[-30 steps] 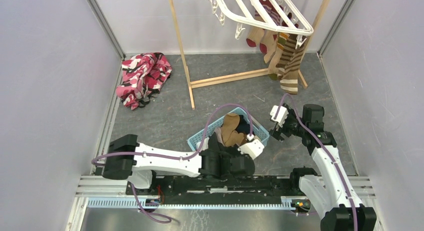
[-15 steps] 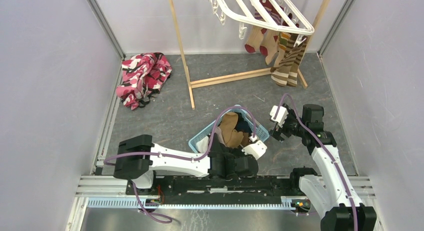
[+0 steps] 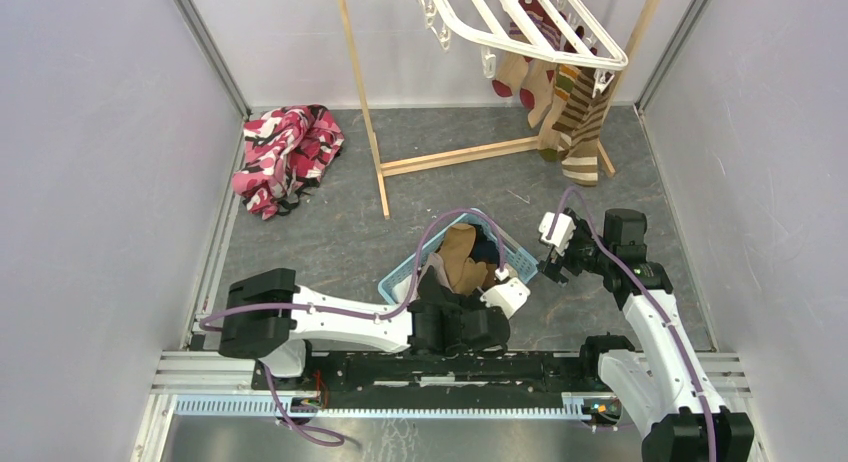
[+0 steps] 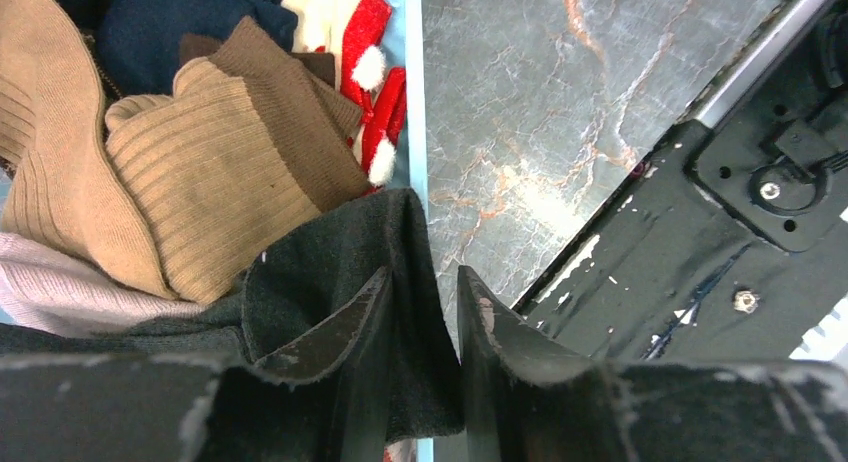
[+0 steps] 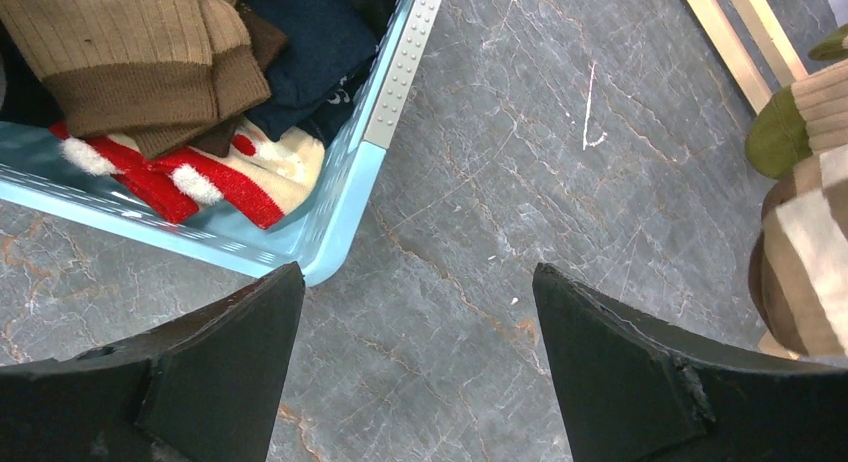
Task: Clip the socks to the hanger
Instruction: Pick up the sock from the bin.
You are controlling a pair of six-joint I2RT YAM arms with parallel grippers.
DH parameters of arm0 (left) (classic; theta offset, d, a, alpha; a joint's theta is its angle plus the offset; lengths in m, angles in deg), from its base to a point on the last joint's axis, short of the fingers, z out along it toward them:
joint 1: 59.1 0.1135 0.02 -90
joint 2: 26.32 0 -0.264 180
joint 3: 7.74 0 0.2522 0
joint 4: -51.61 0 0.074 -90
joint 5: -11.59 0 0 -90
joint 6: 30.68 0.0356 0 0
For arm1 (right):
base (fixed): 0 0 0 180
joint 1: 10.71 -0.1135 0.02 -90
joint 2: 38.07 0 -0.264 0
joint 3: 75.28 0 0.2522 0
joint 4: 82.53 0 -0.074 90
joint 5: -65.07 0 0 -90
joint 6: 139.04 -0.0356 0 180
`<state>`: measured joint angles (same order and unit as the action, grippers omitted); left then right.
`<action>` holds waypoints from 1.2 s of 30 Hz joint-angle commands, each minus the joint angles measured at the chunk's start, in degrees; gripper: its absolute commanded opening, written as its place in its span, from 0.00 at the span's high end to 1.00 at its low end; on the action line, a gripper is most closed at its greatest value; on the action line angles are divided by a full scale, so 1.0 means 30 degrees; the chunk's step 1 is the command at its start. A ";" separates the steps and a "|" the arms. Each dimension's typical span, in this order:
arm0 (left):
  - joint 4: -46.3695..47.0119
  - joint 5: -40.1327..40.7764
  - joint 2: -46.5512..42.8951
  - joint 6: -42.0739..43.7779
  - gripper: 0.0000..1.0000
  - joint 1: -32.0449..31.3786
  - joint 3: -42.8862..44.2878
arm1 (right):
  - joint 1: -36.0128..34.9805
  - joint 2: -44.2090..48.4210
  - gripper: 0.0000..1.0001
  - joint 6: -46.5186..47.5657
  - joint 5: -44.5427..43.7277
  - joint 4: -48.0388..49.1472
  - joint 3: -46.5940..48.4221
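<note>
The white hanger hangs tilted at the top, with several socks clipped under its right end. More socks lie in the light blue basket: tan ones, a red-white one, a navy one. My left gripper is partly open, closing on a black sock at the basket's near corner, the fabric between the fingers. My right gripper is open and empty, over bare floor just right of the basket's corner. In the top view it sits beside the basket.
A thin wooden frame stand carries the hanger; its foot shows in the right wrist view. A pink, red and black cloth lies at the back left. A hanging striped sock is at the right. Grey walls close both sides.
The hanging striped socks swung up and dropped back. My left arm shifted slightly at the basket's near corner, still on the black sock. The right arm stayed still.
</note>
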<state>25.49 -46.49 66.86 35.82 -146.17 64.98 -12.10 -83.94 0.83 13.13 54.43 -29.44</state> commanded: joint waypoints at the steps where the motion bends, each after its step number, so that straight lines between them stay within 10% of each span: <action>1: 0.1427 -0.0679 -0.1373 -0.0168 0.67 0.0345 -0.0463 | -0.0121 -0.0089 0.08 0.0194 0.0108 -0.0143 0.0295; 13: 0.2765 -0.1661 -0.2984 -0.0625 0.93 0.1018 -0.1800 | -0.0269 -0.0212 0.08 0.0424 0.0388 -0.0394 0.0324; 24: 0.7993 -0.4511 -0.6923 0.1373 0.96 0.3097 -0.5436 | -0.2032 -0.0111 0.08 0.1811 0.2266 -0.0735 0.0207; 36: 1.3694 -1.0496 -0.9235 0.1932 0.97 0.5905 -0.9443 | -0.3880 -0.1417 0.04 1.1826 0.9081 -0.7901 0.3728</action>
<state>57.22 -71.29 41.23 37.80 -129.45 39.49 -22.20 -85.86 24.39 30.77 40.05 -24.28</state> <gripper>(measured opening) 0.070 0.956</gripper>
